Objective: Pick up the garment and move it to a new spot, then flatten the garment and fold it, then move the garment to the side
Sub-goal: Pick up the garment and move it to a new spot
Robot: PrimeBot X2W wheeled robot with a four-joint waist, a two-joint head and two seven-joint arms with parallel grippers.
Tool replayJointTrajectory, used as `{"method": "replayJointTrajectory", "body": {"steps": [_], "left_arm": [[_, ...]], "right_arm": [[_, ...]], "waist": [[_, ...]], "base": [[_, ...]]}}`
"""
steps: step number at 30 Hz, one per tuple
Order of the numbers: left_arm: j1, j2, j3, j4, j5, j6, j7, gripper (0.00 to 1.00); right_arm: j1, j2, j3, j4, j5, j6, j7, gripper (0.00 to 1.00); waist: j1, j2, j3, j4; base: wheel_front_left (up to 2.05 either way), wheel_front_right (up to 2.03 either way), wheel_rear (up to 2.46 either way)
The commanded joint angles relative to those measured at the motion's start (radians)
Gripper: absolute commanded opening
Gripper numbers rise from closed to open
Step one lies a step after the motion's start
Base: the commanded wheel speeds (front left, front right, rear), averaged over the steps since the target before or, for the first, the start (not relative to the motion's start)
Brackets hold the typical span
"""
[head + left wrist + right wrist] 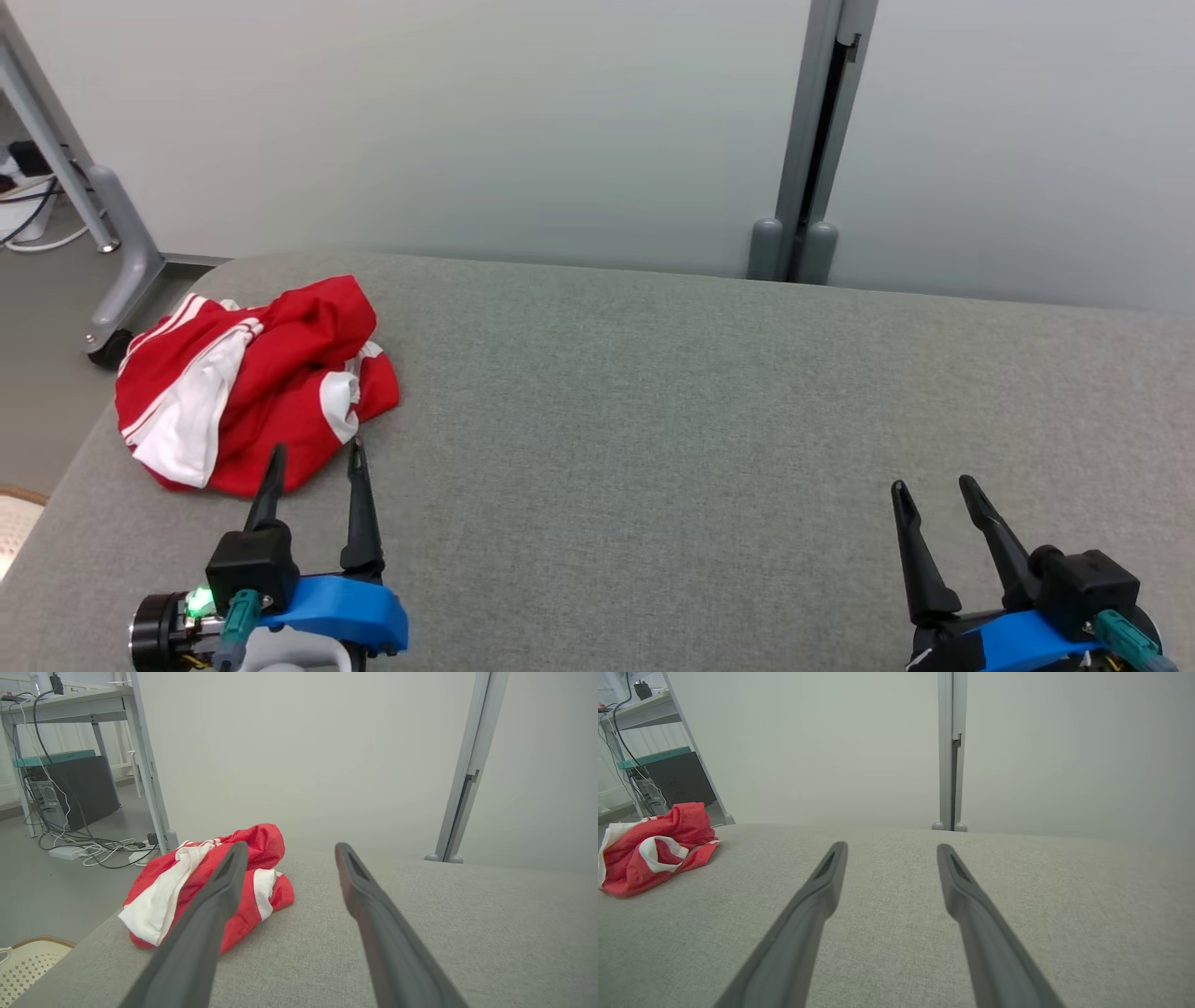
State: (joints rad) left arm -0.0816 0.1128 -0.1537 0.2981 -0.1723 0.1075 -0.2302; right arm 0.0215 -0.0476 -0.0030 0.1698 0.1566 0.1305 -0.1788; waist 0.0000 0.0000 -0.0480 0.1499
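Note:
A crumpled red garment with white stripes (247, 383) lies in a heap near the far left corner of the grey padded table (653, 411). My left gripper (316, 455) stands open just in front of the heap, its fingertips at the garment's near edge with nothing between them. The left wrist view shows the garment (205, 882) slightly left of the open fingers (219, 891). My right gripper (929, 485) is open over bare table at the near right, far from the garment (654, 847).
A pale wall panel with a grey post (808, 140) runs behind the table. Off the table's left edge stand a grey wheeled frame leg (121, 271), cables (88, 847) on the floor and a dark box (79, 788). A cream perforated basket (28, 963) sits low left.

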Motion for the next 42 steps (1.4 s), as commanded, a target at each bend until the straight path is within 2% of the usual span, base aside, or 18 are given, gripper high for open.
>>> {"method": "replayJointTrajectory", "body": {"steps": [1,30,36,42], "left_arm": [[0.007,0.006,0.005,-0.004,-0.004,0.007,0.002,1.0],[0.087,0.093,0.086,-0.132,-0.068,0.048,0.069,1.0],[0.11,0.105,0.102,-0.156,-0.081,0.06,0.078,1.0],[0.132,0.115,0.123,-0.18,-0.092,0.072,0.079,1.0]], "right_arm": [[0.01,-0.005,0.004,0.001,0.002,0.0,-0.005,1.0],[-0.017,-0.005,0.047,0.038,0.023,0.0,-0.025,1.0],[-0.023,-0.005,0.052,0.048,0.023,0.0,-0.03,1.0],[-0.039,-0.005,0.059,0.05,0.015,0.0,-0.029,1.0]], "waist": [[0.0,0.0,0.003,0.009],[0.0,0.0,-0.016,0.287],[0.0,0.0,-0.013,0.328],[0.0,0.0,-0.002,0.337]], "base": [[0.0,0.0,0.0],[0.0,0.0,0.0],[0.0,0.0,0.0],[0.0,0.0,0.0]]}}
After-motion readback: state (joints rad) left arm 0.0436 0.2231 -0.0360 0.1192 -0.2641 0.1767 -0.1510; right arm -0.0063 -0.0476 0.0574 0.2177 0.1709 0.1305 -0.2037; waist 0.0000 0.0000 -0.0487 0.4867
